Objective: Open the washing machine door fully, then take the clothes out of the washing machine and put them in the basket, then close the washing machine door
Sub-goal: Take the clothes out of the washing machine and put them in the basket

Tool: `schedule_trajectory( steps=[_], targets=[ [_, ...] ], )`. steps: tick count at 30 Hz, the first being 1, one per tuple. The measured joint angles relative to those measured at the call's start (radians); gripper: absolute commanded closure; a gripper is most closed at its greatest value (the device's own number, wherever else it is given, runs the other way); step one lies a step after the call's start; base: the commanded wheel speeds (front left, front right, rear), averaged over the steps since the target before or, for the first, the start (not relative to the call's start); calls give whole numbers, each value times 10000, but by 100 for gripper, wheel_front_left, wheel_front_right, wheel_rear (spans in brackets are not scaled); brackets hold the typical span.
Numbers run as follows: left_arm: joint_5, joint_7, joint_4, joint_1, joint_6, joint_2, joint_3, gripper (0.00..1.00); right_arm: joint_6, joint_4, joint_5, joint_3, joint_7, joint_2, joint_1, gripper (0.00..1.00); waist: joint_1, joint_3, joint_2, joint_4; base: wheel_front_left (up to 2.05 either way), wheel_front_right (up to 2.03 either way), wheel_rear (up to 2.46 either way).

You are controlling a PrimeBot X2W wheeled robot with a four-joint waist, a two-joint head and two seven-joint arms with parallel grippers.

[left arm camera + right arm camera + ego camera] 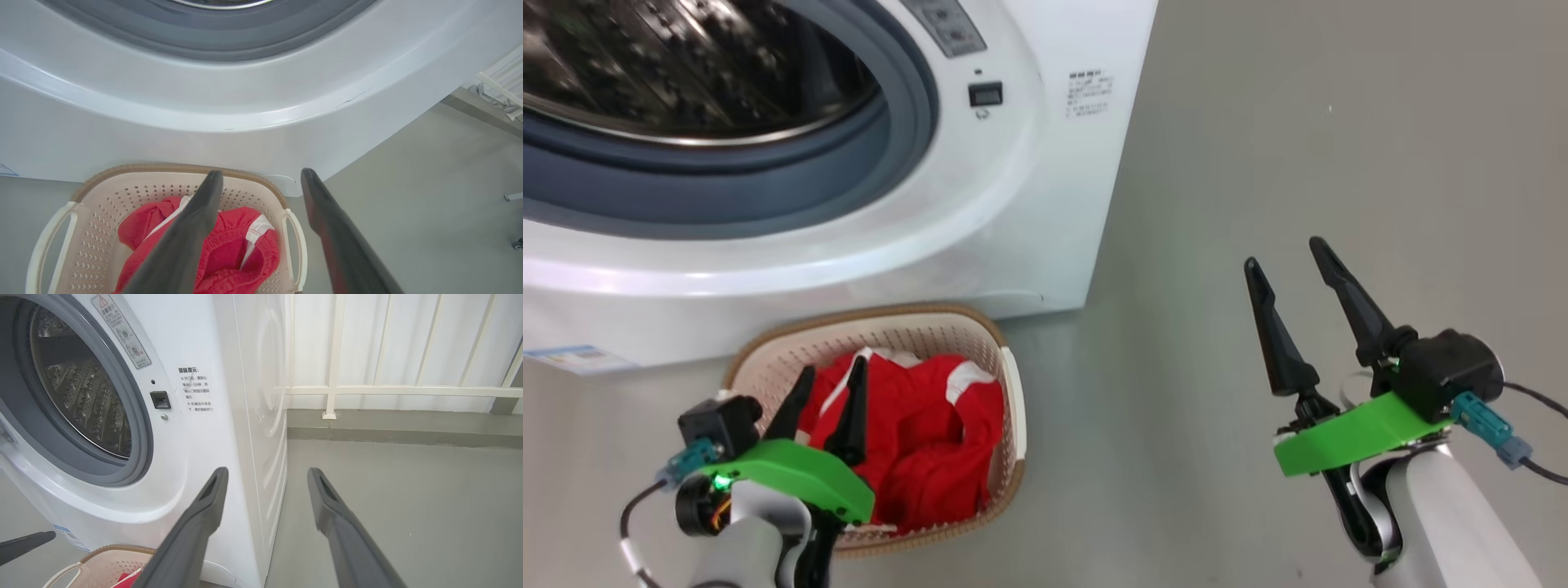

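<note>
1. Left gripper: your fingers stand apart with nothing between them, poised over the basket.
2. Right gripper: also spread and empty, above bare floor, well apart from the rest.
3. Clothes: a red heap with white stripes, lying inside the basket under your left fingers. They look soft, light and limp, and will likely drape and snag. If you regrip, pinch a raised fold or the gathered waistband.
4. Basket: perforated cream plastic, on the floor just beside the machine's front.
5. Washing machine: rigid, its opening uncovered, steel drum exposed. Loading the clothes and closing the door look like your 2 unfinished steps.
</note>
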Motion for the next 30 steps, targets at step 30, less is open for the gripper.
schedule_trajectory(
  steps=[30],
  targets=[
    [2537, 0, -5706, 4363, 2, -357, 2393, 0, 0, 261, -69, -418, 0, 17, 1796, 0, 0, -3292, 0, 163, 0, 0, 0]
  ],
)
